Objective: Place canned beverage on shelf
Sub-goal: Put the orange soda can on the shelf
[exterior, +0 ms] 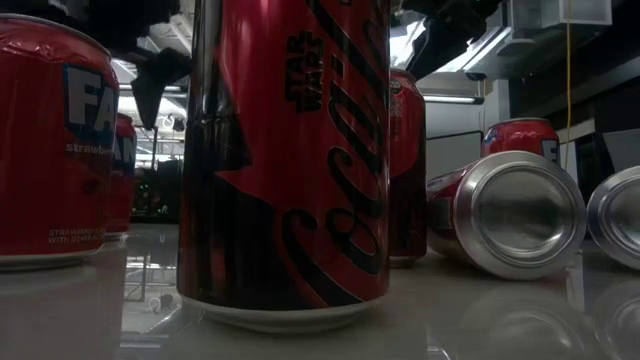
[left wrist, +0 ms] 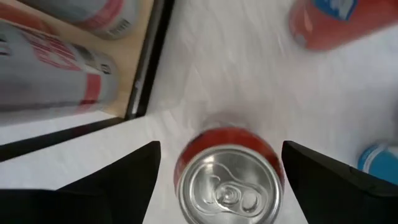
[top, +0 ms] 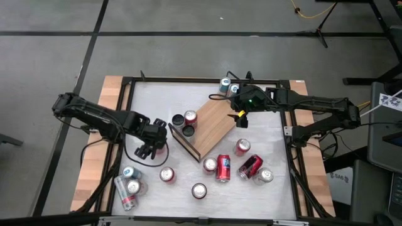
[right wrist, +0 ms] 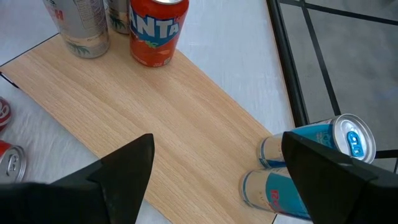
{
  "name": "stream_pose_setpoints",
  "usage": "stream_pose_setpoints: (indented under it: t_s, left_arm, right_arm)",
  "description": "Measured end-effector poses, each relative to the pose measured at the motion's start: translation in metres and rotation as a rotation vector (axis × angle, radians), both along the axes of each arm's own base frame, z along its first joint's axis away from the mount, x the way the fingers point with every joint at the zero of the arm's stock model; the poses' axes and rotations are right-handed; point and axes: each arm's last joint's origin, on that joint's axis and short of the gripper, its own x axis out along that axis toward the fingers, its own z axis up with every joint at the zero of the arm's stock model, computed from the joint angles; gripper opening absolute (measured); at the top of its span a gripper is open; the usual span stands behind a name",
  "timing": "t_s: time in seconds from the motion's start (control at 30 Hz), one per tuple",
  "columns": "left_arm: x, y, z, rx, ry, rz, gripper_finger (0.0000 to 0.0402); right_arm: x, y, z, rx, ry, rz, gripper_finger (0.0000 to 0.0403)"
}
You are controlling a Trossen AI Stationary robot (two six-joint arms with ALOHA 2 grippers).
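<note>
Light-wood shelf (top: 209, 125) lies angled mid-tabletop, three cans at its end toward the left edge, two at the far end, the middle bare. Left gripper (top: 151, 145) spread wide, straddling an upright red can (left wrist: 228, 180) beside that end; the can is barely visible from above. Right gripper (top: 242, 117) gapes empty over the shelf's far corner, near two blue cans (right wrist: 317, 144). Low view mostly blocked by a red Coca-Cola can (exterior: 290, 150).

Both arms are dark, built of chunky jointed segments with black cables looping along them. The left gripper (top: 149, 148) ends in flat, black, wedge-shaped fingers (left wrist: 112, 180). The right gripper (top: 241, 119) carries a small green light behind its jaws and a yellow marking right beside them.
</note>
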Motion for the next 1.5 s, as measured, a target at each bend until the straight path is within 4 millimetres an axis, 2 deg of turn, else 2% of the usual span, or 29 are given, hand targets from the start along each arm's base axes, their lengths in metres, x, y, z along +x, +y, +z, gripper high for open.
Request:
stream_pose_setpoints:
  t_s: [0.2, 0.47, 0.83, 1.0, 1.2, 1.37, 1.5]
  left_arm:
    - [0.005, -0.001, 0.017, -0.06, -0.05, 0.148, 0.0325]
    - [0.011, -0.003, 0.043, -0.24, -0.117, 0.548, 0.0325]
    - [0.015, -0.008, 0.051, -0.508, -0.07, 0.915, 0.0325]
    - [0.012, -0.007, 0.049, -0.592, -0.001, 1.238, 0.0325]
    - [0.001, -0.004, 0.044, -0.568, 0.108, 1.558, 0.0325]
    - [-0.01, -0.002, 0.041, -0.483, 0.175, 1.715, 0.0325]
    - [-0.009, 0.0, 0.04, -0.454, 0.119, 1.794, 0.0325]
  right_arm:
    - [0.0, 0.0, 0.0, 0.0, 0.0, 0.0, 0.0342]
    - [0.0, 0.0, 0.0, 0.0, 0.0, 0.0, 0.0342]
    - [0.0, 0.0, 0.0, 0.0, 0.0, 0.0, 0.0342]
    - [0.0, 0.0, 0.0, 0.0, 0.0, 0.0, 0.0342]
    - [0.0, 0.0, 0.0, 0.0, 0.0, 0.0, 0.0342]
    - [0.0, 0.0, 0.0, 0.0, 0.0, 0.0, 0.0342]
    - [0.0, 0.0, 0.0, 0.0, 0.0, 0.0, 0.0342]
